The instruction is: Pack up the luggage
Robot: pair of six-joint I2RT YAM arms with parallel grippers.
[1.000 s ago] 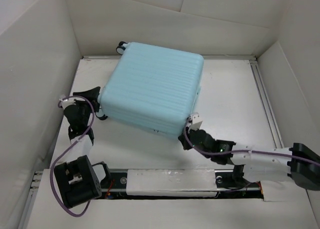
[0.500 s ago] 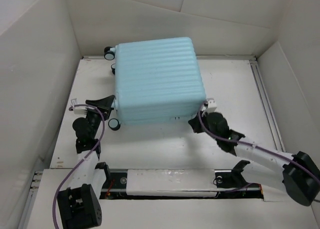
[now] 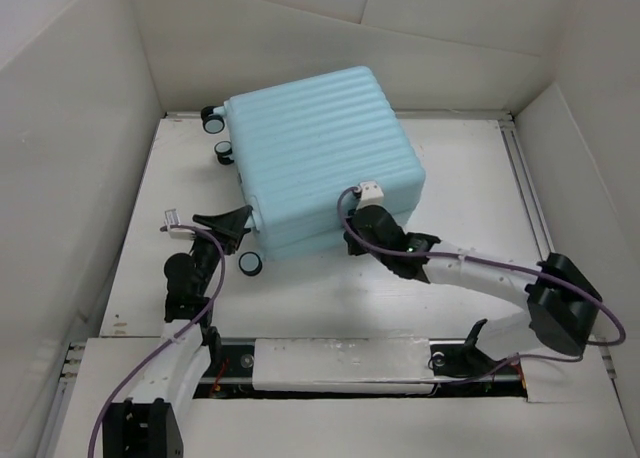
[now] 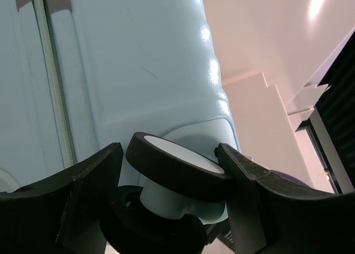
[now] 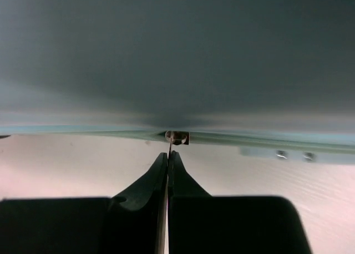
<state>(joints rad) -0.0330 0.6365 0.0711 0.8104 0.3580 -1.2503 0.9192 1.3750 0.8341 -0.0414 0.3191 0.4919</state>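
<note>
Luggage (image 3: 315,148): rigid, slick shell, likely unwieldy; left gripper (image 4: 169,154) clamps caster wheel (image 4: 177,168) at 8 o'clock, right gripper (image 5: 167,157) pinches zipper pull (image 5: 177,137) at 5 o'clock.

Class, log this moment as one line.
luggage: closed, on table | left hand: grips wheel | right hand: shut on zip pull

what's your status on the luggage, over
Left gripper closed around a caster wheel. Right gripper pinching the zipper pull. Luggage closed, on table.
</note>
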